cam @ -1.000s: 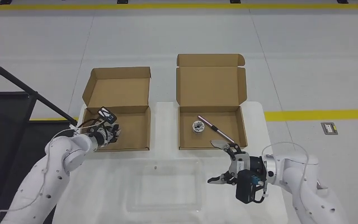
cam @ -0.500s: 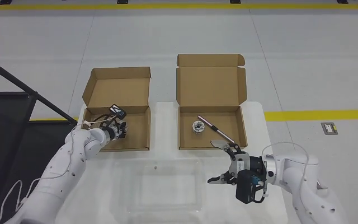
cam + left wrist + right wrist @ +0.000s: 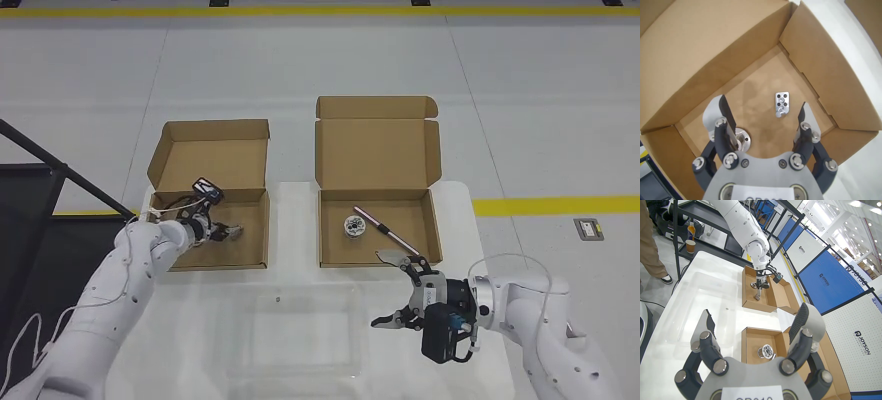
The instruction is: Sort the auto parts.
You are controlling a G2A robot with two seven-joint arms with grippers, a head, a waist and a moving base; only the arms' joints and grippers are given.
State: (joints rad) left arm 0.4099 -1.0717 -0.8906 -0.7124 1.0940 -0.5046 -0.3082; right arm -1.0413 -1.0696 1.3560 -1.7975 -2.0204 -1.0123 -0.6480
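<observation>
Left wrist view puts me right over the left box [image 3: 810, 62], at the desk's [image 3: 295, 230] far left corner. The left gripper [image 3: 762, 103] hangs spread and empty above a small drilled plate [image 3: 782, 104], which lies flat on the box floor near a round flanged part [image 3: 745, 139]. I'd lift straight up (those cardboard walls stand close) before swinging to the clear tray [image 3: 702, 298]. Right wrist view adds what that one can't: a tiny part [image 3: 727, 308] in the tray, and the right gripper [image 3: 755, 309], also spread, toward the desk's right edge.

Left claw [image 3: 762, 101] spread wide over cardboard box [image 3: 715, 56], holed metal plate [image 3: 782, 104] on floor — round part [image 3: 745, 139] under one finger
</observation>
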